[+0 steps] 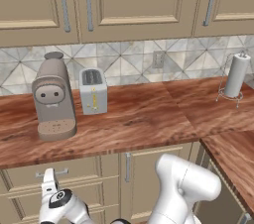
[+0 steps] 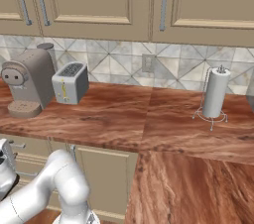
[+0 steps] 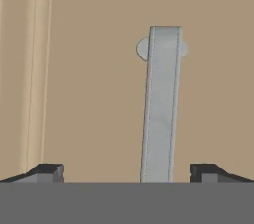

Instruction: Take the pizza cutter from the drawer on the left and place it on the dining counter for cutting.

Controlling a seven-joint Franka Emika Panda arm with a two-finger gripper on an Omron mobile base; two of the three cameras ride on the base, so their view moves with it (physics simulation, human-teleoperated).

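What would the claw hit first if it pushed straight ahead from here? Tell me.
Most likely the silver bar handle of the drawer: it stands centred between the open claw's fingertips, with the beige drawer front right behind. How near is unclear.

The bench [image 1: 144, 119] is reddish-brown wood grain with a soft sheen. The drawer [image 3: 89, 94] front is smooth, matt beige, painted-looking, and its bar handle [image 3: 159, 104] is pale brushed metal, satin rather than glossy. The coffee machine [image 1: 53, 98] has a matt grey-brown plastic shell. The toaster [image 1: 93, 90] looks like light satin metal. The paper towel roll [image 1: 236, 75] is matt white paper on a thin wire stand. The backsplash [image 1: 129, 59] is smooth grey patterned tile. The tool's fingertips [image 3: 49, 172] are dark and matt.
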